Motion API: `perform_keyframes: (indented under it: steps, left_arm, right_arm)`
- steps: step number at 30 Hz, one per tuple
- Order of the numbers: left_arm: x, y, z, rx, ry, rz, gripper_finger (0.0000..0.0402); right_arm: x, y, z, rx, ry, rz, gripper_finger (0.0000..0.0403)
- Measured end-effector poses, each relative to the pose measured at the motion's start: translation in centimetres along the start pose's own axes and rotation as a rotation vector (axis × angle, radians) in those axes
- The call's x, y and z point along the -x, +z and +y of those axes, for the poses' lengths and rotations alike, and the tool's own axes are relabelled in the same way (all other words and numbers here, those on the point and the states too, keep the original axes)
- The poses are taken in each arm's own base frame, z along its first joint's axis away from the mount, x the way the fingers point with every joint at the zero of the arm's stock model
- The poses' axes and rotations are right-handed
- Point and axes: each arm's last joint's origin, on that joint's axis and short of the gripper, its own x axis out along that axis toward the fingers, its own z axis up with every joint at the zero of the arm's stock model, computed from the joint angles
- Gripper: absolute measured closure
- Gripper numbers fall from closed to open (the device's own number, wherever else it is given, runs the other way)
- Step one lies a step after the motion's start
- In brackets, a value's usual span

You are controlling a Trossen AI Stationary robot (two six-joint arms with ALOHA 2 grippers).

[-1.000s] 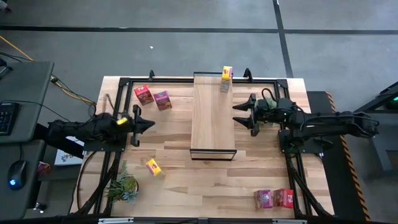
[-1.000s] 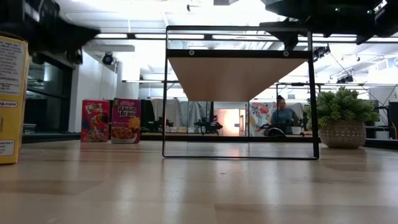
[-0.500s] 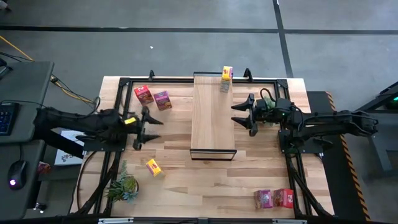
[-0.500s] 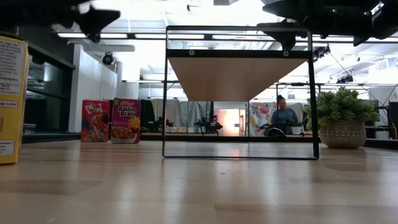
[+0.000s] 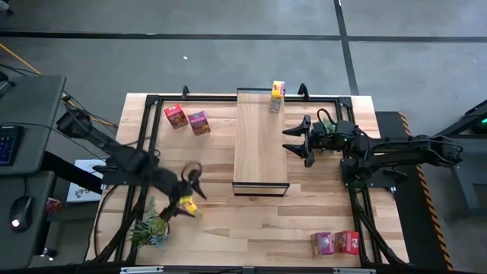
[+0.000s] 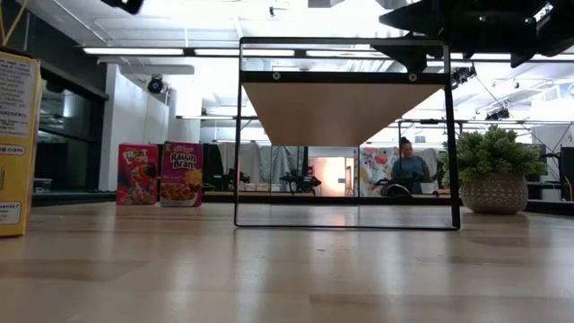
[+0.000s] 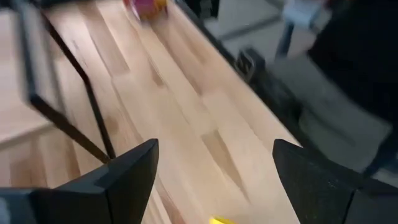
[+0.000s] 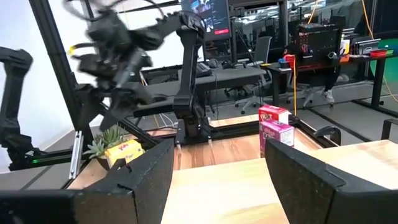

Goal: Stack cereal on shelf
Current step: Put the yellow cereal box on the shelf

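Observation:
The shelf [image 5: 260, 141] stands in the middle of the table, with one yellow cereal box [image 5: 278, 90] at its far end. A second yellow box [image 5: 187, 205] stands on the table near the left front. My left gripper [image 5: 190, 188] hangs open above it and clear of it; in the left wrist view only the box's edge [image 7: 221, 219] shows between the fingers. A red box [image 5: 176, 116] and a purple box [image 5: 198, 122] stand at the far left. Another purple [image 5: 323, 243] and red box [image 5: 348, 242] stand at the near right. My right gripper [image 5: 299, 140] waits open beside the shelf's right side.
A potted plant [image 5: 152, 228] stands at the near left corner, close to the yellow box. A black frame [image 5: 144, 137] runs around the table's edges. In the low view another plant [image 6: 491, 179] shows on the table and a person [image 6: 408, 166] beyond it.
My left gripper has opened. It has swung from the table's left middle toward the near edge and a little toward the right, turning as it went, and now hangs over the yellow box on the table. The boxes and the shelf have stayed where they were.

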Motion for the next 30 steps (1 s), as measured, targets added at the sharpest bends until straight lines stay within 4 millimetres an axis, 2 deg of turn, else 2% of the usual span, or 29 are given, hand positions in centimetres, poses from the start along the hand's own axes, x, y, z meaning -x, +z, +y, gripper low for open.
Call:
perform_keyframes:
  steps: [6,12,21,30]
  left_arm:
    - [-1.6,0.1,-2.8,-0.098,0.035,0.229,0.0099]
    - [-3.0,-0.5,-4.1,-0.138,0.048,0.331,0.01]
    - [-3.6,-2.2,-3.9,-0.235,0.092,0.524,0.01]
    - [-4.8,-2.7,-2.9,-0.221,0.101,0.589,0.0102]
  right_arm:
    - [0.0,-0.1,0.0,-0.002,-0.001,0.009,0.0158]
    - [0.0,-0.2,0.0,-0.003,-0.002,0.018,0.0158]
    - [0.0,-0.2,0.0,-0.005,-0.002,0.023,0.0158]
    - [0.0,-0.3,0.0,-0.006,0.0,0.029,0.0158]
